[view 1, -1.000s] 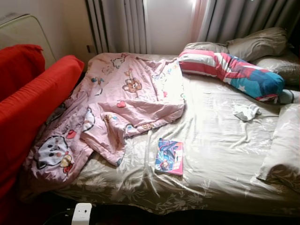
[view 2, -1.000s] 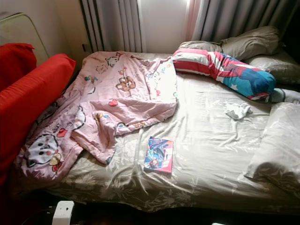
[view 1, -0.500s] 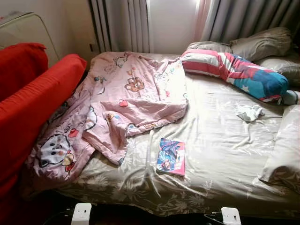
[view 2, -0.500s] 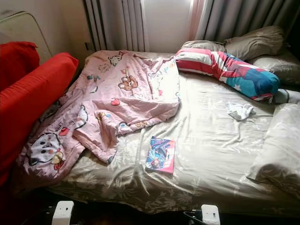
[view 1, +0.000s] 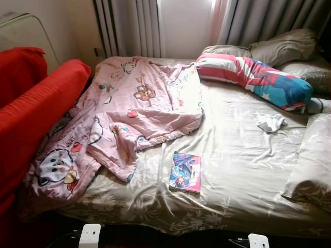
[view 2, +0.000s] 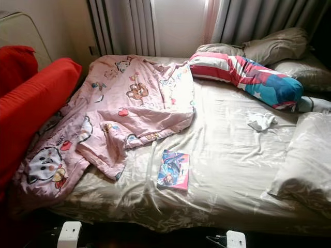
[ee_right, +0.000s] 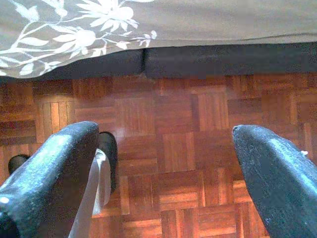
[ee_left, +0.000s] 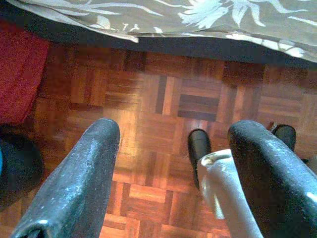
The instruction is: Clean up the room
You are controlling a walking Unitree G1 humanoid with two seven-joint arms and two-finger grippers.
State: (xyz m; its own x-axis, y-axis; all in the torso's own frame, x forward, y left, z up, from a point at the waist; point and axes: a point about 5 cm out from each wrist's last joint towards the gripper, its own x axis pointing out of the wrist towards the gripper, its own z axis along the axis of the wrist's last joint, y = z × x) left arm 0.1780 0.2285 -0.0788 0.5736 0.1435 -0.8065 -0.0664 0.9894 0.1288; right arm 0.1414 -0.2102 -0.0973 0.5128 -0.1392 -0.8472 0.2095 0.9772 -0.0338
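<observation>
Bed (view 1: 243, 170) ahead, covered in a beige floral sheet, rumpled. Pink cartoon blanket (view 1: 129, 113) bunched over the bed's left half, one corner hanging off the near left edge beside a red sofa (view 1: 36, 113). Book (view 1: 185, 172) with a colourful cover lies flat on the sheet near the front edge, just right of the blanket's folded tip, not touching it. Striped red, white and teal bolster (view 1: 258, 77) lies across the head end on the right, with grey pillows (view 1: 282, 46) behind it against the curtains (view 1: 258, 20). Small crumpled white cloth (view 1: 271, 123) on the sheet below the bolster's right end. Another beige pillow (view 1: 310, 160) at the right edge.

Both arms hang low in front of the bed. Left pincer (ee_left: 173, 168) points down at the parquet floor (ee_left: 148, 99), fingers spread apart, nothing between them; the sheet's hem shows beyond them. Right pincer (ee_right: 166, 163) likewise over the parquet, fingers wide apart and empty, bed base and sheet edge beyond.
</observation>
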